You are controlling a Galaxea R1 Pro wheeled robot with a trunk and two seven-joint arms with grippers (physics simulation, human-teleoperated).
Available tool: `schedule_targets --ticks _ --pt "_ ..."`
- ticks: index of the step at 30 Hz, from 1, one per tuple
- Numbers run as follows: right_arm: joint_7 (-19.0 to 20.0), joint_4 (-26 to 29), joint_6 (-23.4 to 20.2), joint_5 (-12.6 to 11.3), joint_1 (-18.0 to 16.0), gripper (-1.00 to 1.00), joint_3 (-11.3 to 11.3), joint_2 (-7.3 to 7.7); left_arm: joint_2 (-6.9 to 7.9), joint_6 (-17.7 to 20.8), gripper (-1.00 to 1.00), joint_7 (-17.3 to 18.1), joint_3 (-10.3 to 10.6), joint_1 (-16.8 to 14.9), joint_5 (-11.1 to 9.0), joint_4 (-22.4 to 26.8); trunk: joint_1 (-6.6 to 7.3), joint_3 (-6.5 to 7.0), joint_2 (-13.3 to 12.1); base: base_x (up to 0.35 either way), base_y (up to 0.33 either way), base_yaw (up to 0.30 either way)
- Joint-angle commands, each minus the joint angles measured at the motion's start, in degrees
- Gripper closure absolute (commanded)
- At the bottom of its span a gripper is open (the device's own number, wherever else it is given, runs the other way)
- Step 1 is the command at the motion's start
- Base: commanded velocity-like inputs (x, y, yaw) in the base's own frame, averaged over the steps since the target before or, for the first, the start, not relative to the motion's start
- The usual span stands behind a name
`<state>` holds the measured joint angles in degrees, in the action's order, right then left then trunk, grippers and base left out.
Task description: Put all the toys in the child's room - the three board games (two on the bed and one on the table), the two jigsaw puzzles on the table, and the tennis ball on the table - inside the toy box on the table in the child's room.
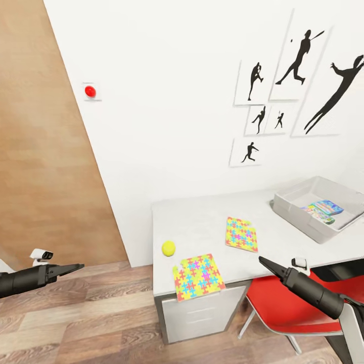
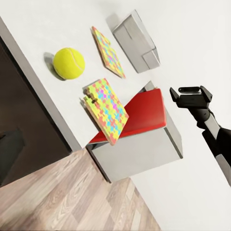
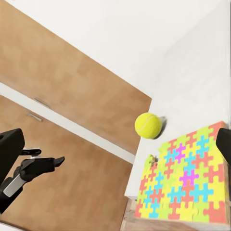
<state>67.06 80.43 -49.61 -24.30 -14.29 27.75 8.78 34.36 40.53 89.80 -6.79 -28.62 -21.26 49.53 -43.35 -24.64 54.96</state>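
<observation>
Judged best to bring right gripper (image 1: 261, 259), empty, fingers wide open, down ahead onto near jigsaw puzzle (image 1: 198, 276) overhanging table (image 1: 202, 222) edge; flat, notched, bright sheet; fuzzy tennis ball (image 1: 168, 247) beyond it; grey sloped toy box (image 1: 318, 207) off right; left gripper (image 1: 80, 266) empty, open, well apart.
</observation>
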Motion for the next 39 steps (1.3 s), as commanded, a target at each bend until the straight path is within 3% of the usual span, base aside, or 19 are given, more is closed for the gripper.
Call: schedule_targets --ticks 1,3,10,13,19,23,34,39 --pt "0.1 0.0 -0.3 -0.2 0.0 -1.00 0.0 0.01 -0.06 0.6 -1.00 0.2 0.0 0.0 0.0 0.0 0.00 -0.06 0.0 -0.006 -0.096 0.000" --pt "0.1 0.0 -0.3 -0.2 0.0 -1.00 0.0 0.01 -0.37 0.6 -1.00 0.2 0.1 0.0 -0.1 0.0 0.00 -0.05 0.0 -0.004 -0.069 0.000" --pt "0.3 0.0 -0.3 -0.3 0.0 -1.00 0.0 -0.01 -4.08 0.5 -1.00 0.2 0.1 0.0 -0.2 -0.3 0.00 -0.04 0.0 -0.001 -0.022 0.000" --pt "0.3 0.0 -0.3 -0.3 0.0 -1.00 -0.1 -0.04 -4.95 0.5 -1.00 0.2 0.2 0.1 -0.2 -1.0 0.00 -0.04 0.0 0.000 -0.005 0.000" --pt "0.1 0.0 0.7 -0.3 0.0 -1.00 -0.1 -0.41 -6.15 0.2 -1.00 0.2 0.1 0.3 -0.6 -6.9 0.00 -0.04 0.0 0.000 -0.001 0.000" --pt "0.2 -0.1 1.9 -0.4 0.0 -1.00 -0.1 -0.90 -8.00 -2.3 -1.00 0.2 0.0 0.4 -0.7 -11.0 0.00 -0.04 0.0 0.000 0.000 0.000" --pt "0.4 -0.1 2.3 -0.6 0.0 -1.00 0.0 -1.12 -10.41 -4.8 -1.00 0.2 0.1 0.7 -0.4 -16.3 0.00 -0.04 0.0 0.000 0.000 0.000" --pt "0.1 -0.1 2.3 -0.5 0.0 -1.00 -0.1 -1.18 -13.10 -5.0 -1.00 0.2 0.0 2.5 -0.3 -17.1 0.00 -0.04 0.0 0.000 0.000 0.000"
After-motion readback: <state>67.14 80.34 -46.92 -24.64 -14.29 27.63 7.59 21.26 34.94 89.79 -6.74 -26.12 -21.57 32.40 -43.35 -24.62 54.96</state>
